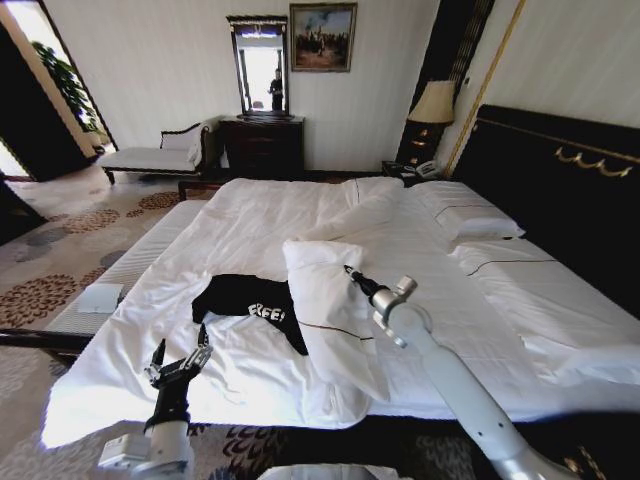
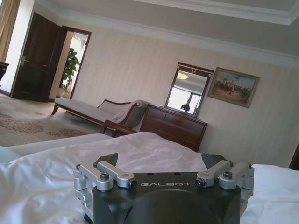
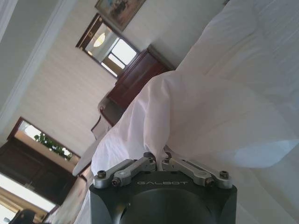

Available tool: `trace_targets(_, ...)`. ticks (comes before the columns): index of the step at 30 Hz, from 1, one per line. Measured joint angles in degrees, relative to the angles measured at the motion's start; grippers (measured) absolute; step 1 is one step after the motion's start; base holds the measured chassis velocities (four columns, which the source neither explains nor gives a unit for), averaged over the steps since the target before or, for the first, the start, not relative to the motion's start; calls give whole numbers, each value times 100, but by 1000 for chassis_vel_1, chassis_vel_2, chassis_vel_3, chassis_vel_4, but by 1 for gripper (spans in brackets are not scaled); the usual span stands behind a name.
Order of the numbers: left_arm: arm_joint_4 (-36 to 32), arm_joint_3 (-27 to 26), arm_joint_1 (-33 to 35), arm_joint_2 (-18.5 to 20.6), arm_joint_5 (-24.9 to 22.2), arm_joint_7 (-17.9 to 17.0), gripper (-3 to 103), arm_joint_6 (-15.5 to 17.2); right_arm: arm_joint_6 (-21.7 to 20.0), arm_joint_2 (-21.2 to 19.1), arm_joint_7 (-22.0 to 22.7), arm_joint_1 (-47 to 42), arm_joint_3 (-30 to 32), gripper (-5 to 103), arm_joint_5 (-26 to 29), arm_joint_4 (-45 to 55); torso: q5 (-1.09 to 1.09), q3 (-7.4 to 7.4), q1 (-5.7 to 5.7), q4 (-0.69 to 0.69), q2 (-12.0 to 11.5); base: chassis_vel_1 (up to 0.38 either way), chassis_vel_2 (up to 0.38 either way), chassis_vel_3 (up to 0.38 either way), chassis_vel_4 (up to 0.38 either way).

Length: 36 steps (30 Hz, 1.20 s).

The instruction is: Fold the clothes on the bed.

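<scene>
The black T-shirt (image 1: 252,298) lies crumpled on the white sheet of the bed (image 1: 250,215), near the foot edge, just beside a folded white duvet corner (image 1: 330,300). The right gripper (image 1: 352,273) reaches over the bed and has its fingers closed on this duvet fabric. The left gripper (image 1: 178,362) hovers with fingers spread wide at the bed's edge, near the T-shirt but apart from it.

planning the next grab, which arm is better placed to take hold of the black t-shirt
Left, probably. The left pincer is open at the bed's near edge, just short of the T-shirt; the right pincer is shut on the white duvet.
</scene>
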Motion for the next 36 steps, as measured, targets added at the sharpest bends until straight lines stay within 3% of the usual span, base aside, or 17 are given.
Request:
trace_targets(7, 12, 47, -76, 108, -151, 8, 100, -5, 123, 201, -98, -1169, 793, 1, -357, 669, -1, 0, 0, 2, 1, 0, 0, 0, 0)
trace_targets(11, 67, 117, -200, 222, -267, 10, 100, 8, 163, 983, -127, -2135, 1480, 1, -576, 1182, 0, -1, 0, 1, 1, 0, 0, 0, 0)
trace_targets(23, 154, 212, -361, 509, -514, 42, 100, 9, 353, 1576, -70, -3248, 2722, 1, -659, 1830, -1, 0, 0, 1, 1, 0, 0, 0, 0)
trace_targets(32, 338, 327, -709, 843, -667, 67, 100, -20, 764, 2134, -39, -3939, 3245, 1, -1295, 2082, -1, 0, 0, 0, 0, 0, 0, 0, 0)
trace_targets(36, 540, 414, -928, 936, -775, 98, 100, -98, 1154, 2397, 123, -4201, 3477, 1, -1910, 2195, -2, 0, 0, 1, 0, 0, 0, 0, 0)
